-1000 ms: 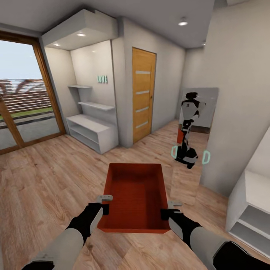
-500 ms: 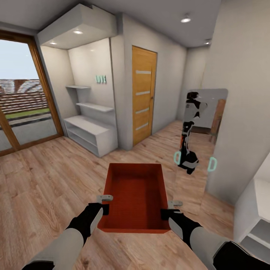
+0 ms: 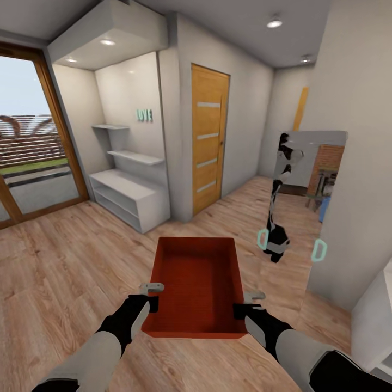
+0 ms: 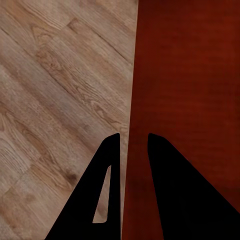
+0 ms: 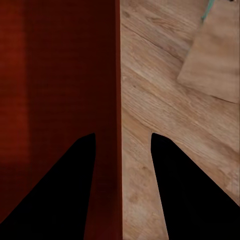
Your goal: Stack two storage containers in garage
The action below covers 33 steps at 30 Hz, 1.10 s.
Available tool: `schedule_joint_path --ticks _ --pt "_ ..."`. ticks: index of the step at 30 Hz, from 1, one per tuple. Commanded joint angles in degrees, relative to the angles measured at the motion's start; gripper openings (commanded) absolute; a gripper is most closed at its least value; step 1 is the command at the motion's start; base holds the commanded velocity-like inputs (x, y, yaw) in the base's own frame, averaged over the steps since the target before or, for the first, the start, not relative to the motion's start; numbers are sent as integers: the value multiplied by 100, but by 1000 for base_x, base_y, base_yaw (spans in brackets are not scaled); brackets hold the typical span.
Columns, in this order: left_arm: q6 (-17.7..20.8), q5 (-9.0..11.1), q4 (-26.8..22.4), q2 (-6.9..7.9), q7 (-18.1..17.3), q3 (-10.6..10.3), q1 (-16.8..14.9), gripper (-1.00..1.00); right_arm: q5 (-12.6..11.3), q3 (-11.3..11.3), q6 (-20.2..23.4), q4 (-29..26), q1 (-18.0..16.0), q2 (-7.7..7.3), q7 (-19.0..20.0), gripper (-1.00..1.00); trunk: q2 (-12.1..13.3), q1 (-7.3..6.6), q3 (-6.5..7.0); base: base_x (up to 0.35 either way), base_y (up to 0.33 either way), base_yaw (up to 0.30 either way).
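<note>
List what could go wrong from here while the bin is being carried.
1. The bin is held only by its two side walls, the left tool on one and the right tool on the other; uneven arm motion could tilt or drop it.
2. The wooden door ahead looks shut, and both tools are occupied.
3. The wall corner and white shelf unit stand close by.

The left gripper [image 4: 131, 142] has its 2 black fingers [image 4: 107, 165] straddling the side wall of the orange-red storage container [image 4: 185, 75], 1 finger inside the bin, 1 outside. The container's textured inner surface spans from 12 to 5 o'clock. Light wood-plank flooring [image 4: 55, 85] covers the 7 to 11 o'clock side.
</note>
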Motion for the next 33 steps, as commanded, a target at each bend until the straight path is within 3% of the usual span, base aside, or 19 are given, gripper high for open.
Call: schedule_joint_path --ticks 1,33 --pt "40 4 10 55 43 -34 0 -100 48 133 -81 -28 -9 -8 -24 -100 -13 7 -13 322 0 0" --pt "41 4 10 55 43 -30 0 -100 48 133 -81 -28 -9 8 -24 -100 -13 7 -13 322 0 0"
